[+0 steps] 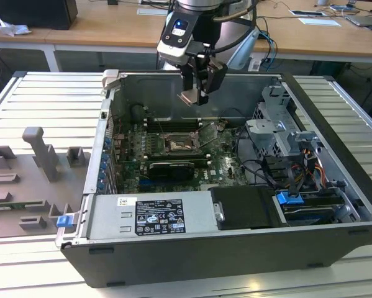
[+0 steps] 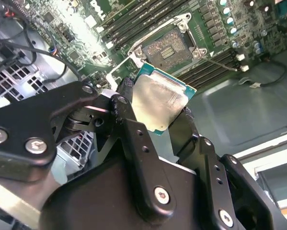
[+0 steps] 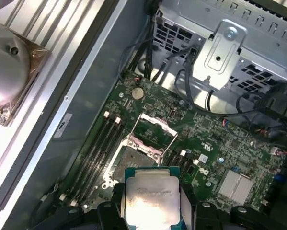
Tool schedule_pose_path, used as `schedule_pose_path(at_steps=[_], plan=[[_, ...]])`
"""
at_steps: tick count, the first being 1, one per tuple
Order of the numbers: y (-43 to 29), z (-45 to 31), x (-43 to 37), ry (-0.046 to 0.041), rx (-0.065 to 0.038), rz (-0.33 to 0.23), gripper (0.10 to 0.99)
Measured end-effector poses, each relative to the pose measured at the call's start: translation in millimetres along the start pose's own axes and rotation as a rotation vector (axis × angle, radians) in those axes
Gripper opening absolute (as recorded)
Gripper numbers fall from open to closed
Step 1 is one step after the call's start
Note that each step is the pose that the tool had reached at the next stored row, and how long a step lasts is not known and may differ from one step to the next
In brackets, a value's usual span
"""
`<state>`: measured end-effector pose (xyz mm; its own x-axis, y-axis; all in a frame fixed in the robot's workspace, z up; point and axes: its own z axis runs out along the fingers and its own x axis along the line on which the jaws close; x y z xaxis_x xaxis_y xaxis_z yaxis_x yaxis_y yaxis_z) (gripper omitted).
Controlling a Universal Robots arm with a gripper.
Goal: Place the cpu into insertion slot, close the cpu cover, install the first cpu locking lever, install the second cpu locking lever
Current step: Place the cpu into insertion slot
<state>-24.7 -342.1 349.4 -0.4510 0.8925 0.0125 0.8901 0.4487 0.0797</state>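
My gripper (image 1: 197, 93) hangs above the open computer case, shut on the cpu (image 1: 189, 97), a flat square chip with a silvery top. In both wrist views the cpu (image 2: 160, 100) (image 3: 152, 194) sits clamped by its edges between the black fingers (image 2: 129, 103) (image 3: 115, 203). The insertion slot (image 1: 176, 144) (image 2: 169, 45) (image 3: 133, 160) lies on the green motherboard below and a little ahead of the chip, bare, with a dark centre. The cpu cover (image 3: 154, 128) stands swung up at the slot's right edge in the exterior view. A thin locking lever (image 3: 171, 143) stands raised beside it.
Long black memory slots (image 1: 173, 124) (image 3: 102, 143) flank the socket. A black card (image 1: 170, 169) lies in front of it, and a grey power supply (image 1: 148, 214) nearer still. A drive cage (image 1: 279, 133) with cables fills the exterior view's right. Grey fixtures (image 1: 43, 155) stand outside on the exterior view's left.
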Motion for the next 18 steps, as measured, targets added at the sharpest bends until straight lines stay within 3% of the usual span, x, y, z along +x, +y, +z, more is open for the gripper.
schedule_pose_path(at_steps=[4, 7, 18], plan=[[-0.5, 6.2, -0.1, -0.0019, 0.003, 0.004, 0.541], [-1.1, 13.8, -0.2, -0.0143, 0.008, 0.016, 0.541], [-1.5, 18.9, -0.2, -0.0237, 0.008, 0.126, 0.541]])
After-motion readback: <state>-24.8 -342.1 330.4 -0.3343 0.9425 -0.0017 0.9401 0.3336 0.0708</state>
